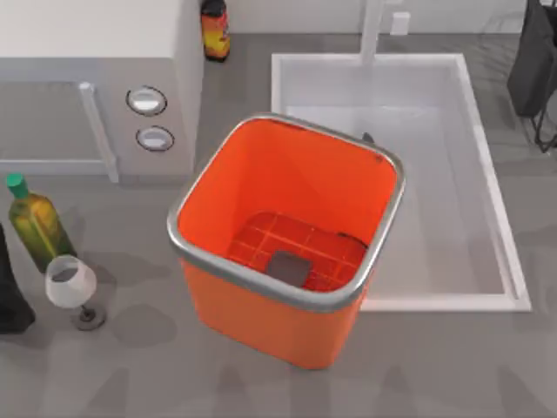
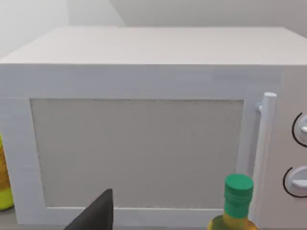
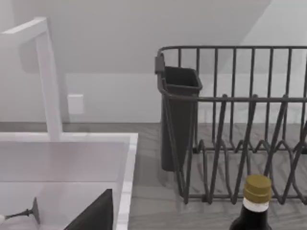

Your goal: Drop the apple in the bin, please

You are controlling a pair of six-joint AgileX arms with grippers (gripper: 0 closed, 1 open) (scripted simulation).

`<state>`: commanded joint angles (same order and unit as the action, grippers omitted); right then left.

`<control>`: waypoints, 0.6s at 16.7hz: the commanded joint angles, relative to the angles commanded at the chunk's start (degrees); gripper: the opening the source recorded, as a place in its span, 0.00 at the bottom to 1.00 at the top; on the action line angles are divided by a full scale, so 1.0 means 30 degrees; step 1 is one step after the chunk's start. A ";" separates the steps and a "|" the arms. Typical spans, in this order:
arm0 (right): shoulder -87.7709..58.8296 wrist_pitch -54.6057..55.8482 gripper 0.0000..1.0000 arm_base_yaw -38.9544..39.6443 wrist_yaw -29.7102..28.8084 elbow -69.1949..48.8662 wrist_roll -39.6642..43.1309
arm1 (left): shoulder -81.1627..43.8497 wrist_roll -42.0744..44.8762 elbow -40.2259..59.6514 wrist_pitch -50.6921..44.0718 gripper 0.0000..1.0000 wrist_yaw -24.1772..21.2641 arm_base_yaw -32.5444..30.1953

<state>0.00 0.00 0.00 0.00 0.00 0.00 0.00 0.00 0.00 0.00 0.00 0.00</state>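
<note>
1. Apple first: I cannot tell where it lies. The bin's (image 1: 261,305) gridded floor carries just a grey patch.
2. Left gripper (image 2: 93,215): a dark wedge of it sits at the lower edge of the left wrist view. Whether it is spread or closed I cannot tell, and nothing is seen in its hold. It faces the microwave (image 2: 139,143) door, with the green-capped oil bottle (image 2: 237,201) near it.
3. Right gripper (image 3: 96,213): a like wedge at the lower edge of the right wrist view, with its state equally unreadable. It looks over the sink (image 3: 124,158) corner toward the dish rack (image 3: 240,120), and a dark bottle (image 3: 256,201) stands close by.
4. In the top view the left arm is parked at the lower left edge well apart from the bin, and the right arm is not seen.
5. The bin stands upright in the middle of the frame, turned askew. Its far corner overlaps the sink's left side. A wine glass (image 1: 71,283) stands at lower left, beside the oil bottle.
6. Step, as I judge it: the very start, with no reach begun and no grasp made.
7. The next move calls for locating the apple, choosing the nearer arm and closing on the fruit. That arm must then carry it above the silver rim before letting go.
</note>
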 joint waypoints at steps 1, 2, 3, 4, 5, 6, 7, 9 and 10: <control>0.0000 0.0000 1.00 0.0000 0.0000 0.0000 0.0000 | 0.0000 0.0000 0.0000 0.0000 1.00 0.0000 0.0000; -0.0011 -0.0009 1.00 -0.0004 0.0000 -0.0011 0.0005 | 0.0000 0.0000 0.0000 0.0000 1.00 0.0000 0.0000; -0.0214 -0.0172 1.00 -0.0081 -0.0004 -0.0201 0.0084 | 0.0000 0.0000 0.0000 0.0000 1.00 0.0000 0.0000; -0.0620 -0.0491 1.00 -0.0222 -0.0006 -0.0575 0.0239 | 0.0000 0.0000 0.0000 0.0000 1.00 0.0000 0.0000; -0.1230 -0.0949 1.00 -0.0416 0.0001 -0.1112 0.0464 | 0.0000 0.0000 0.0000 0.0000 1.00 0.0000 0.0000; -0.2045 -0.1532 1.00 -0.0653 0.0021 -0.1791 0.0752 | 0.0000 0.0000 0.0000 0.0000 1.00 0.0000 0.0000; -0.3064 -0.2234 1.00 -0.0926 0.0054 -0.2600 0.1098 | 0.0000 0.0000 0.0000 0.0000 1.00 0.0000 0.0000; -0.5708 -0.3925 1.00 -0.1547 0.0161 -0.4505 0.1923 | 0.0000 0.0000 0.0000 0.0000 1.00 0.0000 0.0000; -0.7326 -0.4881 1.00 -0.1885 0.0229 -0.5550 0.2384 | 0.0000 0.0000 0.0000 0.0000 1.00 0.0000 0.0000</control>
<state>-21.98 -14.64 -5.66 0.69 -16.65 7.15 0.00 0.00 0.00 0.00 0.00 0.00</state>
